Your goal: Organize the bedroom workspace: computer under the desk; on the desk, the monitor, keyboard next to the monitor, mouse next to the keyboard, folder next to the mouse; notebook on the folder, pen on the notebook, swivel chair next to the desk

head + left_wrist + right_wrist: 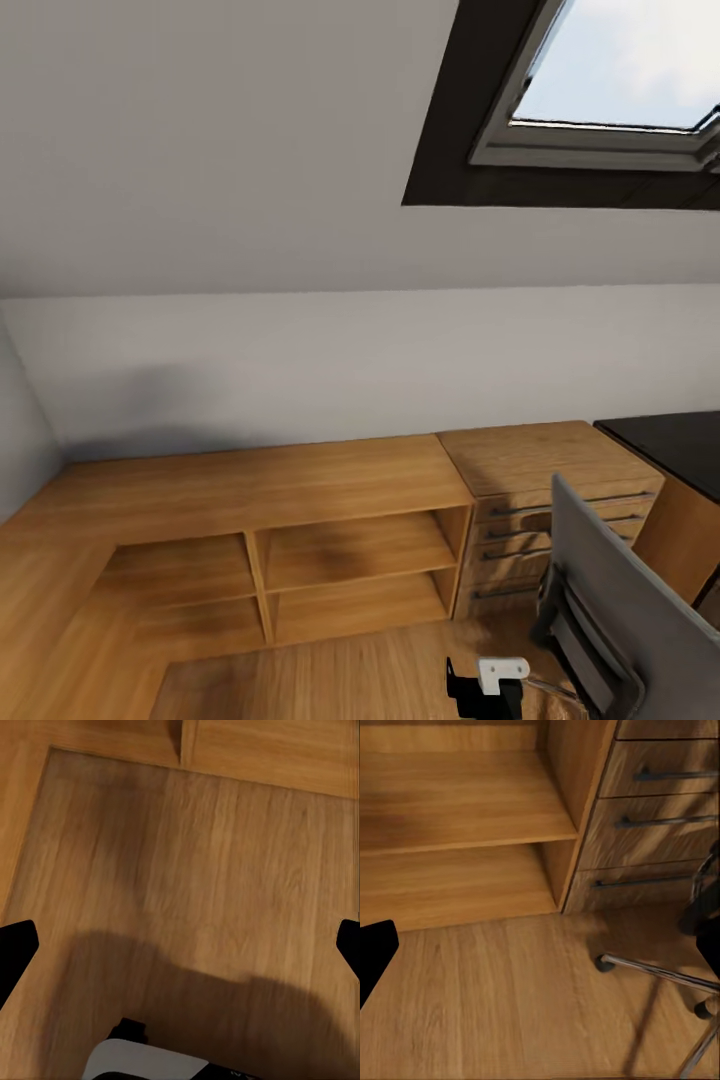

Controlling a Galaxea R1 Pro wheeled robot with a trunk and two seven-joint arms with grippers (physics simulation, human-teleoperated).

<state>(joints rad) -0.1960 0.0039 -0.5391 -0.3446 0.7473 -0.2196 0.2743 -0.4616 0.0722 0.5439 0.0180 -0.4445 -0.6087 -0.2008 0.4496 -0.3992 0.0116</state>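
Note:
The swivel chair (pixel 620 610) stands at the lower right of the head view, its grey back toward me. Its chrome spokes and casters (pixel 660 971) show in the right wrist view. Behind the chair, a corner of the black desk (pixel 675 445) reaches in from the right edge. My left gripper (pixel 180 952) is open over bare wood floor, its black fingertips (pixel 15 952) far apart. My right gripper (pixel 540 960) is also open with nothing between its fingers, facing the cabinet's shelves and the chair's base. A black-and-white piece of an arm (pixel 490 685) shows at the bottom of the head view.
A low light-wood cabinet (pixel 260 490) with open shelves runs along the sloped grey wall. A wooden drawer unit (pixel 540 470) with dark handles stands between it and the desk. A skylight (pixel 610 80) sits at the upper right. Wood floor (pixel 195 870) lies in front of the cabinet.

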